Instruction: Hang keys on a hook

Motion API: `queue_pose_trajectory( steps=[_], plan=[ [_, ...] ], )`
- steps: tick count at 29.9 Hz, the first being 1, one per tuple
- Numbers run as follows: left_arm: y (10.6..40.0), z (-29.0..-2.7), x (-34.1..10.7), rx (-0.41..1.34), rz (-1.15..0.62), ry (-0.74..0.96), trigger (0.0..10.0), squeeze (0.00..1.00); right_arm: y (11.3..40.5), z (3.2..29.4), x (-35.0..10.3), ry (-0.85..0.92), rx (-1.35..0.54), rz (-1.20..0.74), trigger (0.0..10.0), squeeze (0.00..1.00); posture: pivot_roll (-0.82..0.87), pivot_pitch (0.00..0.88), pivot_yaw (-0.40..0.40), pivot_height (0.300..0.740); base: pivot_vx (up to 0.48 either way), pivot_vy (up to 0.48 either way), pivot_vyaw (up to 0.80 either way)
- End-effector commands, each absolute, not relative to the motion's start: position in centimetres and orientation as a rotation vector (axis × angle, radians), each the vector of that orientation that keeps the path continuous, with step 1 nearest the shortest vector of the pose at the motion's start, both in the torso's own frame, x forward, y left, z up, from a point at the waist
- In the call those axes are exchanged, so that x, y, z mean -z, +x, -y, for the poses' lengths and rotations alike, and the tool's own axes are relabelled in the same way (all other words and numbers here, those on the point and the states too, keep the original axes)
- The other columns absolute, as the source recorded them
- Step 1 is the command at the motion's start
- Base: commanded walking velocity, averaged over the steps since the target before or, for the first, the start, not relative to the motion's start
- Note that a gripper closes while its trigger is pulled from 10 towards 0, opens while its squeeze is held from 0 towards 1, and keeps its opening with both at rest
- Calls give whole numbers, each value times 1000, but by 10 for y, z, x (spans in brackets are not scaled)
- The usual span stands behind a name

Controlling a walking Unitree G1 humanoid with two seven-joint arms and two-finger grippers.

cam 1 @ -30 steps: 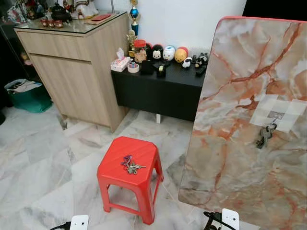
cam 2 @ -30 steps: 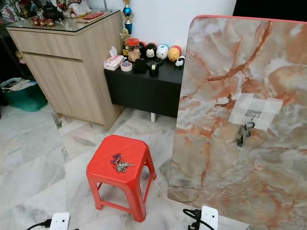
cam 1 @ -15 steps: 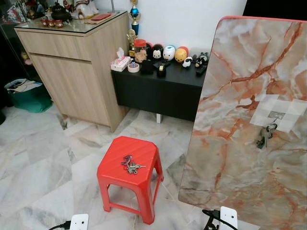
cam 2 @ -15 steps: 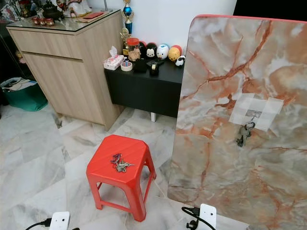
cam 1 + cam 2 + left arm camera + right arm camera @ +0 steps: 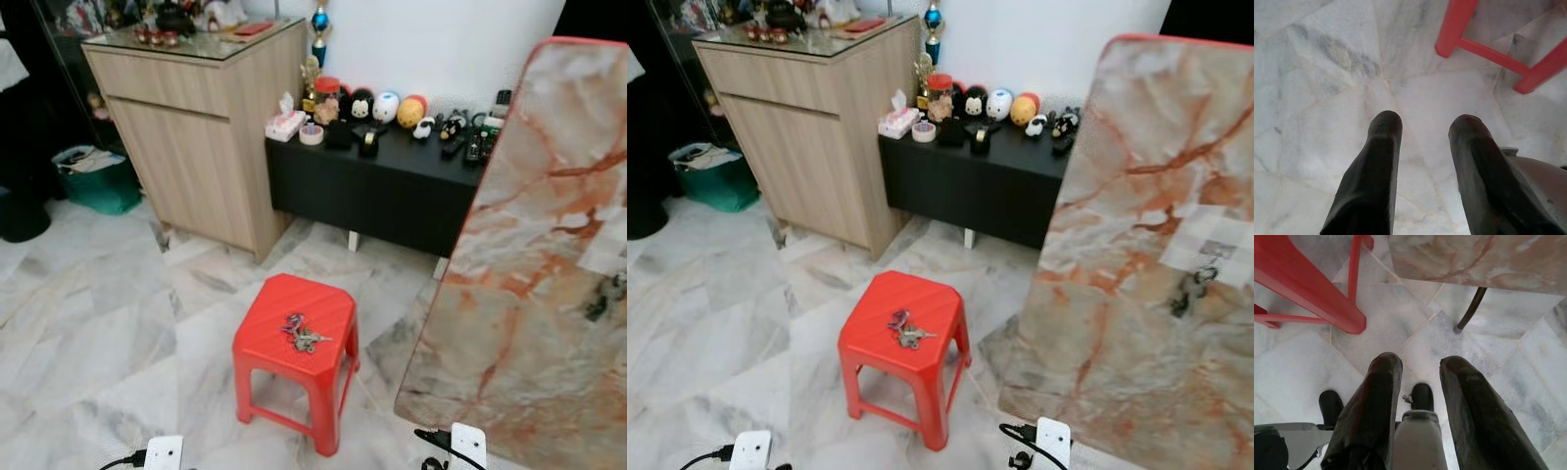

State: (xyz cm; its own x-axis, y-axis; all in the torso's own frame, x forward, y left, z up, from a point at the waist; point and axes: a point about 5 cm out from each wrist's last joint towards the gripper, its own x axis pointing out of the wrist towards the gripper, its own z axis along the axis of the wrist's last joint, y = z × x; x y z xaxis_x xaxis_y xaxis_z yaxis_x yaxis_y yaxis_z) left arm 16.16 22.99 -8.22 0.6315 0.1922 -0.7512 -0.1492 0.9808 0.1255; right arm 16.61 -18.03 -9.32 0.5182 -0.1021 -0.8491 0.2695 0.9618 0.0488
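Since a second ago our whole view has swung leftward, so the red plastic stool [image 5: 905,333] and the marble-patterned board [image 5: 1136,264] sit further right in frame; the things themselves have not shifted. A bunch of keys [image 5: 905,330] lies on the stool's seat, slightly right of centre. A second bunch [image 5: 1187,290] hangs from a hook [image 5: 1216,252] on a pale taped patch of the board, well apart from the stool. Bare marble floor [image 5: 88,333] spreads to our left of the stool; to our right, a narrow strip separates it from the board's lower edge. Behind stand a wooden cabinet [image 5: 196,147] and a low black sideboard [image 5: 377,191]. Our left gripper [image 5: 1422,127] hangs over the floor, fingers spread, touching nothing. Our right gripper [image 5: 1418,369] hangs likewise, fingers parted and empty.
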Motion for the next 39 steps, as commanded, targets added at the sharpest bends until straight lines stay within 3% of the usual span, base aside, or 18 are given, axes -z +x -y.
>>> queue_pose_trajectory(
  steps=[1,33,39],
  plan=[
    [159,-233,83,-212,-881,41,10000,0,166,180,93,173,226,-1002,10000,0,-12,14,10,740,0,480,0],
    [158,-233,83,-214,-880,39,10000,0,169,180,92,161,247,-989,10000,0,-4,14,9,740,0,480,0],
    [158,-233,83,-211,-877,46,10000,0,169,179,92,162,245,-988,10000,0,-4,14,9,740,0,60,0]
  ],
)
